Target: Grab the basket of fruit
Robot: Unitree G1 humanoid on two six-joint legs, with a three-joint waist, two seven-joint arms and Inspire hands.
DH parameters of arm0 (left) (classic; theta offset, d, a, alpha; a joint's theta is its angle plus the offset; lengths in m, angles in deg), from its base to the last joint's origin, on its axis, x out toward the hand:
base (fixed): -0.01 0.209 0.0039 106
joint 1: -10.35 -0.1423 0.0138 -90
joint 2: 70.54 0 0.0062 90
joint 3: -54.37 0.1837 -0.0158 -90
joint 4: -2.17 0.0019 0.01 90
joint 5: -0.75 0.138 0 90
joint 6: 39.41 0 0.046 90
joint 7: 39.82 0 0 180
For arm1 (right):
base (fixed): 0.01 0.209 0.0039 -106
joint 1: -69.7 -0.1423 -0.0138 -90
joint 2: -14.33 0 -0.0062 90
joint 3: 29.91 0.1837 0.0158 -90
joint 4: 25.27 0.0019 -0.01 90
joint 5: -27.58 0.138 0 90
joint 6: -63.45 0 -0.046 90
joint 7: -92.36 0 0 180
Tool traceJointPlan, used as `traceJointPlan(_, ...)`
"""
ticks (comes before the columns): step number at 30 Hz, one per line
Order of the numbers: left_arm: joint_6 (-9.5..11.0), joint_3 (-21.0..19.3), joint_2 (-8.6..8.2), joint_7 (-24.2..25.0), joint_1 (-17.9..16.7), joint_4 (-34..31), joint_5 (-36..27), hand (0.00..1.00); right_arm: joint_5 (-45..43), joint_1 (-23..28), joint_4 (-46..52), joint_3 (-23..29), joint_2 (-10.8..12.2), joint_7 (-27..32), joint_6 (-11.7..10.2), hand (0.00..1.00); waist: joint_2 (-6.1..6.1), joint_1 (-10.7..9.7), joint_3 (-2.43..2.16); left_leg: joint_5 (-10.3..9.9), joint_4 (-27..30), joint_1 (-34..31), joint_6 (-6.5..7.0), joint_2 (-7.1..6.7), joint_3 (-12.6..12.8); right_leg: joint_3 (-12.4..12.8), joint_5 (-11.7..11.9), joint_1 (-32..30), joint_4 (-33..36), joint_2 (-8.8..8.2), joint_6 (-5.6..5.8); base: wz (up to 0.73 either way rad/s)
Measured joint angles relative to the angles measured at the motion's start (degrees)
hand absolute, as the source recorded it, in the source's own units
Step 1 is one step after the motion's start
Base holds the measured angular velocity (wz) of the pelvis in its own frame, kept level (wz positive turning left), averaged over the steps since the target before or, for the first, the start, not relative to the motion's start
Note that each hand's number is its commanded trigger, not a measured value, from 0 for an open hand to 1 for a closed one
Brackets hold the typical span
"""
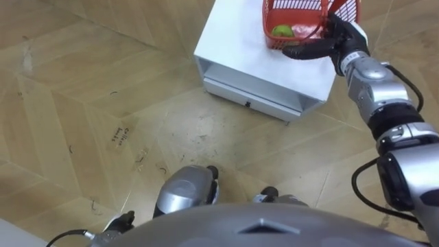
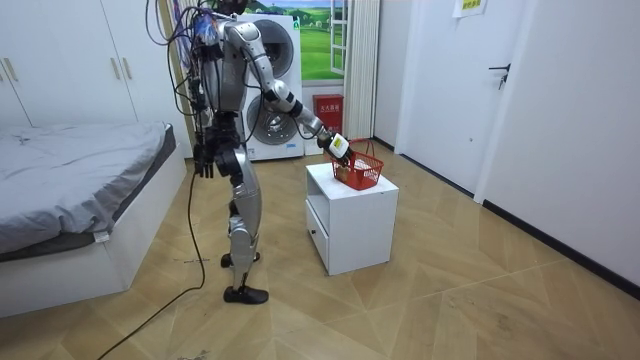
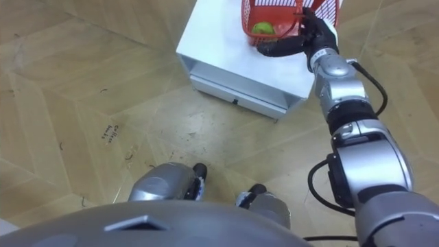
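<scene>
The robot's right hand [image 1: 343, 38] rested against the red fruit basket [image 1: 269, 17] on the white table [image 1: 233, 41]; it was not gripping it.

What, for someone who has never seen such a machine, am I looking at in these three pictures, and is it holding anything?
This is a humanoid robot that stands on two legs and has two arms. Two of the pictures come from the two camera eyes in its head, looking down past its own body. The third comes from a camera standing in the room. That one shows the robot upright between a bed and a small white cabinet.

On top of the cabinet sits a red fruit basket with a green fruit inside. The right robot hand is stretched out to the basket's near side. It does not have a grip on the basket. The left robot hand hangs idle by the robot's side.
</scene>
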Motion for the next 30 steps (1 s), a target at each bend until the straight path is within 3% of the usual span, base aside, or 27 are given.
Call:
traceJointPlan(9,0.07,-0.02,-0.15,-0.19,0.0,0.09,-1.09,0.0,-0.06,0.01,0.72,0.04,0.02,-0.18,-0.09,0.0,-0.36,-0.48,0.05,0.02,-0.21,0.48,0.0,0.06,0.18,0.06,0.01,0.72,-0.98,0.21,-0.01,0.0)
traceJointPlan(15,0.07,-0.23,-0.42,0.92,-0.28,-0.09,-1.06,0.0,0.25,0.96,6.36,0.07,0.25,0.18,-0.64,0.0,-0.81,-1.82,-0.26,0.02,-1.09,2.06,0.0,0.31,1.29,1.47,0.03,1.47,-1.32,0.51,-0.03,-0.09)
traceJointPlan(19,0.35,-0.72,-0.3,0.68,-0.28,-0.26,-1.11,0.0,1.42,5.19,14.84,0.12,0.42,0.4,-1.03,0.0,-1.86,-3.95,-1.0,0.02,-1.48,2.77,-0.01,0.48,2.16,2.37,0.05,1.8,-1.79,0.69,-0.01,-0.09)
traceJointPlan(23,0.62,-1.39,-0.16,-0.74,-0.3,-0.2,-0.94,0.0,1.79,8.83,21.01,0.27,0.38,1.23,-1.27,0.0,-2.67,-5.92,-1.44,0.02,-2.53,4.89,-0.01,0.94,3.49,3.41,0.26,2.95,-2.29,1.13,-0.1,-0.17)
traceJointPlan(26,0.83,-1.52,-0.25,-0.79,-0.32,-0.27,-0.92,0.0,-0.41,9.6,23.78,2.39,0.38,1.37,-1.27,0.0,-2.61,-7.9,-1.43,0.05,-2.85,5.55,-0.07,1.13,3.96,4.3,0.61,3.53,-3.04,1.55,-0.19,-0.11)
traceJointPlan(30,0.86,-3.72,-0.33,-0.46,-0.63,-0.51,-0.69,0.0,-0.77,12.17,28.74,6.65,0.35,2.35,-1.35,0.0,-2.61,-8.68,-1.42,0.07,-3.81,7.17,-0.11,1.49,5.45,5.37,0.88,3.96,-3.04,1.87,-0.34,-0.22)
